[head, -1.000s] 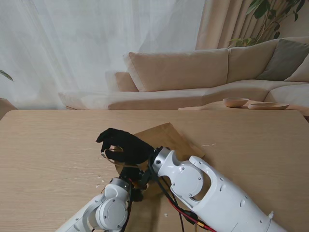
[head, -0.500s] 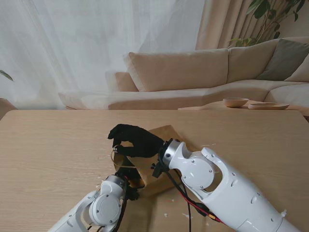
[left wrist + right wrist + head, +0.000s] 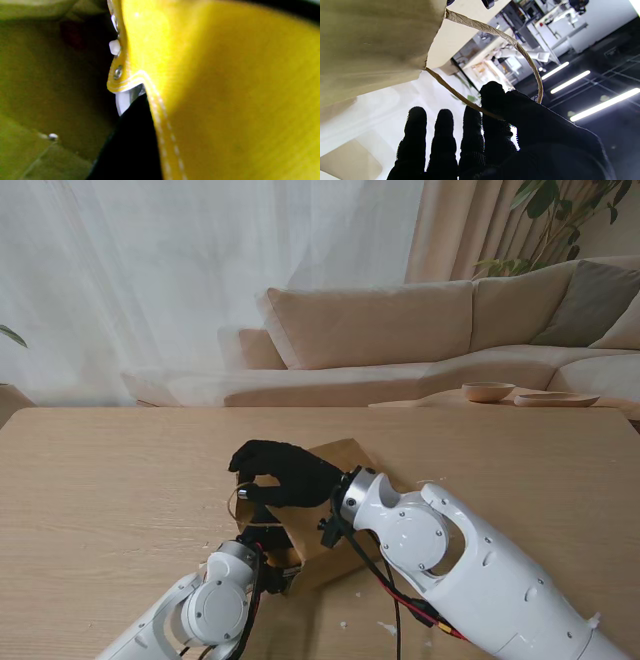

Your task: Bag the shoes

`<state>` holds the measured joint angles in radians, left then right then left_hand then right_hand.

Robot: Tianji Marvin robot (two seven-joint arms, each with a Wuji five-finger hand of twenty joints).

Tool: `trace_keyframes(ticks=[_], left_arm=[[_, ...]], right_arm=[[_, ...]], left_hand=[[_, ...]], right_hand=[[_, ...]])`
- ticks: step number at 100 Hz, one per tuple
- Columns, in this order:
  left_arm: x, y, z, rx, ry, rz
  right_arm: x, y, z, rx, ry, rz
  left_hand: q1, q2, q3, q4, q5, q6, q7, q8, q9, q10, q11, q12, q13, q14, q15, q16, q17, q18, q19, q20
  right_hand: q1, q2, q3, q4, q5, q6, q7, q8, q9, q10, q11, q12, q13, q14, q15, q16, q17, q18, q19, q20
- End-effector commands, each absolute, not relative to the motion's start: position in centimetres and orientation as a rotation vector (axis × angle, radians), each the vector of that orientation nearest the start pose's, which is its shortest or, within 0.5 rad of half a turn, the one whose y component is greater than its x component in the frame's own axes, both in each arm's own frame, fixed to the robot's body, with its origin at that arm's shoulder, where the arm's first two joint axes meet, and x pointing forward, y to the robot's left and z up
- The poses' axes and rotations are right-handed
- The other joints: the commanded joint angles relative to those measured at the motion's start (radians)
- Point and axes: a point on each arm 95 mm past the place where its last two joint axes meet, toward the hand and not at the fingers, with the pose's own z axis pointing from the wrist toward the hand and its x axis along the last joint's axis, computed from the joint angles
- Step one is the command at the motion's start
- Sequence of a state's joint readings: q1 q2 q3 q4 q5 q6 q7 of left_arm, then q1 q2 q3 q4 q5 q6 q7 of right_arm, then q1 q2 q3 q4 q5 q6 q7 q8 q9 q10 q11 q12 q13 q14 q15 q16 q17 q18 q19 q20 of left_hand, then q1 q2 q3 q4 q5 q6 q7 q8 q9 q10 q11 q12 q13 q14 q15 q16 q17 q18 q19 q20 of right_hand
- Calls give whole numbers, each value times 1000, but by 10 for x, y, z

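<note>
A brown paper bag (image 3: 345,465) lies on the table with its mouth turned toward me. My right hand (image 3: 285,472), in a black glove, is shut on the bag's twine handle (image 3: 240,498) and holds it up off the table. In the right wrist view the handle (image 3: 520,50) loops from the bag's edge (image 3: 370,37) into a pinch of thumb and forefinger (image 3: 495,100). My left hand (image 3: 265,542) is at the bag's mouth, mostly hidden. The left wrist view is filled by a yellow canvas shoe (image 3: 225,87) with metal eyelets, a black finger (image 3: 132,140) against it and the bag's inside (image 3: 50,87) beyond.
Small white scraps (image 3: 385,628) lie on the wooden table near my right arm. A beige sofa (image 3: 380,330) stands beyond the far edge. Two bowls (image 3: 488,391) rest on a low table at the back right.
My right hand moved right and slightly away from me with the handle. My left arm barely moved, staying at the opening. Little differs over the last half second.
</note>
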<state>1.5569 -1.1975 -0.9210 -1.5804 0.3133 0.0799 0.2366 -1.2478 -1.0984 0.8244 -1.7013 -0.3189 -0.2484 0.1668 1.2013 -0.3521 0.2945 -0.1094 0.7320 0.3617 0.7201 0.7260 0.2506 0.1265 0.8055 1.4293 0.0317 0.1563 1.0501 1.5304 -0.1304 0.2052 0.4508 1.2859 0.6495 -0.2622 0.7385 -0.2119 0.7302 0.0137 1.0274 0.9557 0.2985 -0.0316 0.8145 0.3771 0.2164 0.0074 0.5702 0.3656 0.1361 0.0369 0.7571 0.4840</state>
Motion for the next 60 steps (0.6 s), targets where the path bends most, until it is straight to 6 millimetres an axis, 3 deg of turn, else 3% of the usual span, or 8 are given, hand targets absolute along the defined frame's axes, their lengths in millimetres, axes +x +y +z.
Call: trace_keyframes(ticks=[1, 60], left_arm=[[361, -122, -351, -1898, 1078, -1990], [370, -144, -361, -1852, 1034, -1933]], right_arm=[[384, 169, -236, 1220, 1819, 2375], [371, 188, -233, 1273, 1867, 2579]], left_hand=[[90, 152, 81, 23, 15, -128, 92, 49, 40, -1, 97, 23, -7, -10, -7, 40, -8, -15, -27, -3], [90, 156, 67, 24, 7, -144, 91, 20, 35, -1, 100, 22, -10, -5, -7, 40, -9, -18, -21, 2]], right_hand=[[14, 4, 45, -37, 17, -63, 25, 35, 1, -26, -18, 1, 12, -23, -7, -4, 10, -37, 27, -23], [25, -1, 49, -35, 22, -38, 28, 28, 6, -18, -15, 5, 12, -17, -3, -1, 13, -36, 41, -17]])
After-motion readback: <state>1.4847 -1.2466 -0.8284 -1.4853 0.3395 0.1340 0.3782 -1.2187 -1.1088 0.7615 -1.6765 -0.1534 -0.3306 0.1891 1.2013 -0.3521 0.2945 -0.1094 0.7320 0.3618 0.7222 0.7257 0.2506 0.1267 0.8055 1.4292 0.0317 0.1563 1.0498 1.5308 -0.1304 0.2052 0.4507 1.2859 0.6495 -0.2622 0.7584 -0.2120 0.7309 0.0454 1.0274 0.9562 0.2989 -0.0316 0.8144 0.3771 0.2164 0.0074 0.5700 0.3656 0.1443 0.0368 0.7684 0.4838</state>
